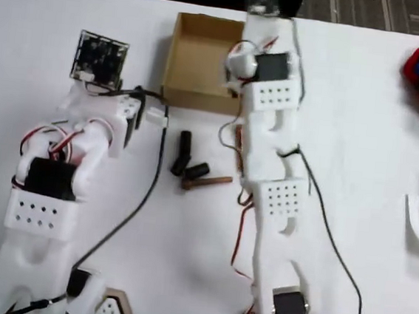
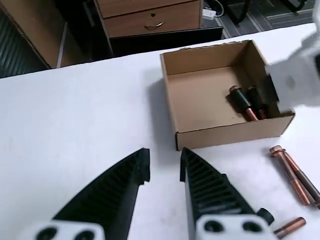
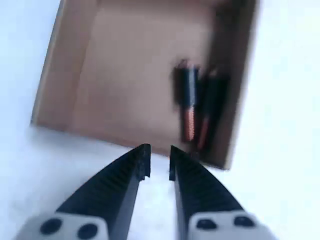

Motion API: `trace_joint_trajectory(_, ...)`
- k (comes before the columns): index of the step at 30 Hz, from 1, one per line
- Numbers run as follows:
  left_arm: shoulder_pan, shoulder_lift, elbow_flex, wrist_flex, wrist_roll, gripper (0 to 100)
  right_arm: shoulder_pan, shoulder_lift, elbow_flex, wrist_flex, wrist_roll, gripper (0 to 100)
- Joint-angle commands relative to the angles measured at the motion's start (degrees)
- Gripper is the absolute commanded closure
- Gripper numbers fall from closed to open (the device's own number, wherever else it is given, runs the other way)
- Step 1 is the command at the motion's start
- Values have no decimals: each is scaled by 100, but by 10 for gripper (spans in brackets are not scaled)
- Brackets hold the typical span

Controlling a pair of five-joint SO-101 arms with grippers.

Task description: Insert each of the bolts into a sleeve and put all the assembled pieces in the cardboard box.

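Brown open cardboard box (image 2: 225,132) holds two sleeved copper bolts (image 2: 241,102); left gripper (image 2: 164,162) apart, empty; right gripper (image 3: 158,160) narrowly apart, empty.

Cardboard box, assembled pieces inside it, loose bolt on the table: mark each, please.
cardboard box (image 2: 225,134): left wrist view, front wall.
assembled pieces (image 2: 239,99): left wrist view, black sleeve of one.
loose bolt (image 2: 291,176): left wrist view, copper shank.

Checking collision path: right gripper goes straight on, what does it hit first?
Likely the near wall of the box, just ahead of the right gripper; depth unclear, it may clear the rim.
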Motion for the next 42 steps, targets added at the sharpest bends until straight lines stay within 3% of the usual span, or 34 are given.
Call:
trace_joint_trajectory(1,-237,-105,-224,-88,70,872,-189,-637,193,233,18,939)
trace_joint_trajectory(5,-484,-105,-224,-70,70,872,-382,-1420,1565,233,18,940)
trace_joint_trajectory(10,-536,-114,-259,-53,229,872,-796,-3222,4976,154,-26,940)
trace_joint_trajectory(17,-510,-141,-259,-44,246,872,-980,-4646,8396,-2308,-35,937)
trace_joint_trajectory(24,-501,-149,-251,-44,246,872,-1253,-4664,9169,-2475,132,935)
trace_joint_trajectory(29,-501,-149,-251,-44,246,872,-1473,-4664,9213,-2554,1662,935)
trace_joint_trajectory(35,-501,-149,-259,-44,246,872,-1165,-4655,9240,-2897,3174,930)
trace_joint_trajectory(42,-501,-149,-259,-44,246,872,-1024,-4655,9257,-2668,4316,718)
